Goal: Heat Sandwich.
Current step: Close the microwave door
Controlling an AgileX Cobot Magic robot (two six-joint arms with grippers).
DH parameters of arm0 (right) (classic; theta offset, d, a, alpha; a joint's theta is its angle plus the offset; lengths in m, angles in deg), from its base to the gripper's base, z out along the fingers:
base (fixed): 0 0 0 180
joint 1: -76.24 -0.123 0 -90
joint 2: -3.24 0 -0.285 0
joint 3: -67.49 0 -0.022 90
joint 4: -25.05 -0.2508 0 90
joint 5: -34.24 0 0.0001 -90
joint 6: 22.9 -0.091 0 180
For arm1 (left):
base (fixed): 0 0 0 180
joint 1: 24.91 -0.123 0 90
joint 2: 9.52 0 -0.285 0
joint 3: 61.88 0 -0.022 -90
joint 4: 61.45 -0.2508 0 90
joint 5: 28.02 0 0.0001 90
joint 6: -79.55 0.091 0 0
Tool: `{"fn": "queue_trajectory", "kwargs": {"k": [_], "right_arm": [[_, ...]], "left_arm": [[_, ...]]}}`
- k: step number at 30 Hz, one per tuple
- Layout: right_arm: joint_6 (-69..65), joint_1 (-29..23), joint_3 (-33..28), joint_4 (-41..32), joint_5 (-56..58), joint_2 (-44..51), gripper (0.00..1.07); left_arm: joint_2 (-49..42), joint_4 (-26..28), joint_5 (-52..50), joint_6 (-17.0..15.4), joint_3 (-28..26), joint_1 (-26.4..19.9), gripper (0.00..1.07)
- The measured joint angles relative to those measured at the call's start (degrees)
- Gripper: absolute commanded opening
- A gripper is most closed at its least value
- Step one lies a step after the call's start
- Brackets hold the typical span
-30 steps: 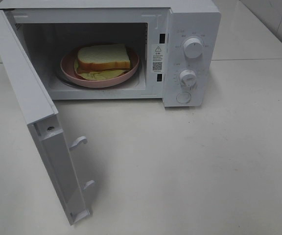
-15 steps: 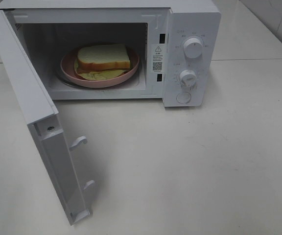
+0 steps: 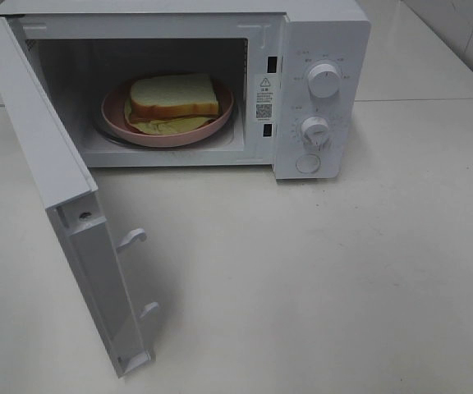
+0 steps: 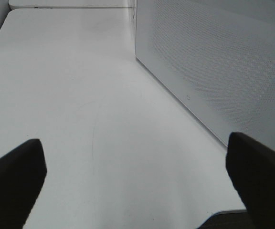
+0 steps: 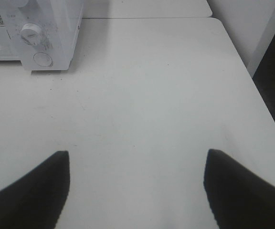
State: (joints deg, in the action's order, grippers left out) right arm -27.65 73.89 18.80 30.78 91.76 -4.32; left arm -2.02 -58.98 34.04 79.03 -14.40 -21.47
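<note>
The sandwich (image 3: 173, 97), pale bread with a yellowish-green layer under it, lies on a round pink plate (image 3: 220, 115) inside the white microwave (image 3: 319, 33). The microwave door (image 3: 48, 164) stands wide open toward the front left. No gripper shows in the exterior high view. My left gripper (image 4: 137, 176) is open and empty over the table, beside the outer face of the door (image 4: 214, 62). My right gripper (image 5: 136, 191) is open and empty over the table, some way from the microwave's control panel (image 5: 37, 38).
The microwave has two knobs (image 3: 324, 80) and a round button (image 3: 308, 163) on its right panel. The white table (image 3: 343, 271) has a seam behind the microwave and an edge on the right (image 5: 252, 81).
</note>
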Motion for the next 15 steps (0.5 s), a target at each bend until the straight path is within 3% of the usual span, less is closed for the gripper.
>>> {"fn": "queue_trajectory", "kwargs": {"k": [15], "right_arm": [[0.0,0.0,0.0,0.0,0.0,0.0,0.74]], "left_arm": [[0.0,0.0,0.0,0.0,0.0,0.0,0.98]]}}
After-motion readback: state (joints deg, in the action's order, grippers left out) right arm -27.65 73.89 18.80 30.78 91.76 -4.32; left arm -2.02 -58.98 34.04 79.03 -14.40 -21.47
